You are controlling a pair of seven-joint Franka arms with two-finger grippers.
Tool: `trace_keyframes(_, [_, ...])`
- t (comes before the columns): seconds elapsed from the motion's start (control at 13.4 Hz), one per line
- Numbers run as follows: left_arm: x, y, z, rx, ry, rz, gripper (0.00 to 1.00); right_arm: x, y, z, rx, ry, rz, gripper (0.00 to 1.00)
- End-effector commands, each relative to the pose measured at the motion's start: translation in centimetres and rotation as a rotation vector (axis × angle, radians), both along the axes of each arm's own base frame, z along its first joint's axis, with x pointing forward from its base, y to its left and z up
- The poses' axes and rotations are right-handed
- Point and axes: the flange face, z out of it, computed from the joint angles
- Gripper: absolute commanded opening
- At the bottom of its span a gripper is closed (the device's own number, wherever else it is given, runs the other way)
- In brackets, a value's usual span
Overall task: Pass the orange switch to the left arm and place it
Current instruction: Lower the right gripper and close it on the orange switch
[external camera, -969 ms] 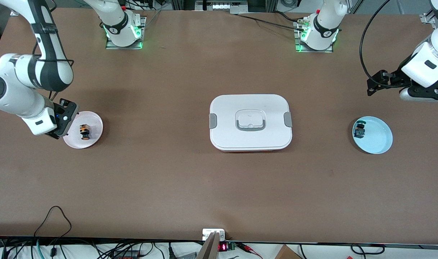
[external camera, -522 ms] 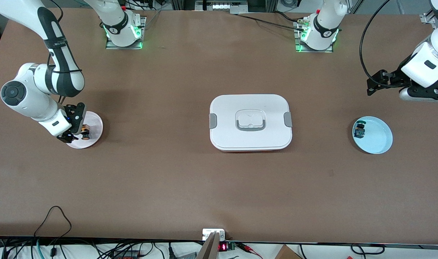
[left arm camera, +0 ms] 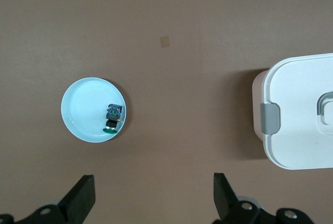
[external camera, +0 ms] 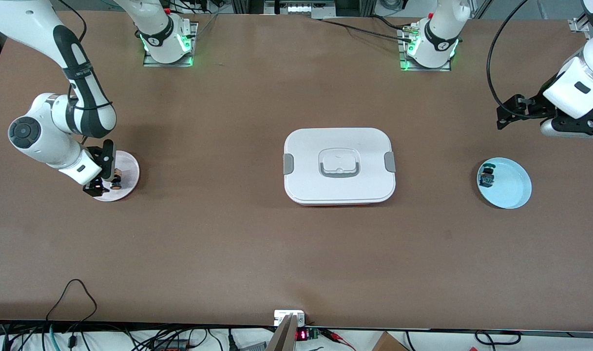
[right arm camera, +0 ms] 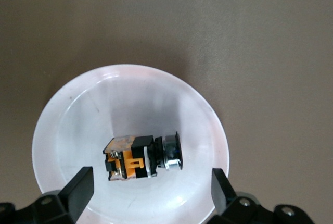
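The orange switch lies on its side on a pink plate toward the right arm's end of the table. In the right wrist view the switch shows an orange and black body with a silver collar. My right gripper hangs low over that plate, open and empty, its fingers wide to either side of the switch. My left gripper waits high up toward the left arm's end, open and empty. The white box stands mid-table between the two plates.
A light blue plate toward the left arm's end holds a small dark part with a green cap. The left wrist view shows this plate, the green part and one end of the box. Cables lie along the front edge.
My right arm has swung in and brought its gripper from beside the pink plate to low over it, around the orange switch. The left arm has not moved.
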Motion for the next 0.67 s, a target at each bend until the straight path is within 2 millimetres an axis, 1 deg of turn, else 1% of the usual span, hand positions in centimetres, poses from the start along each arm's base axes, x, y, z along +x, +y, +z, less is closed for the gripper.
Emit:
trace_keyframes(0.0, [0.2,0.1,0.6,-0.017,0.006,0.012,1.0,-0.4,-0.7,-0.9,0.006,-0.001,0.04,1.0])
trace_keyframes(0.22, [0.2,0.1,0.6,-0.017,0.006,0.014,1.0,-0.5,-1.1,-1.6,0.013,0.005,0.051,1.0])
trace_keyframes(0.37, [0.2,0.1,0.6,-0.017,0.006,0.014,1.0,-1.1,-1.7,-2.3,0.017,0.02,0.037,1.0])
trace_keyframes(0.6, [0.2,0.1,0.6,-0.017,0.007,0.014,1.0,-1.2,-1.6,-2.5,0.028,0.021,0.023,1.0])
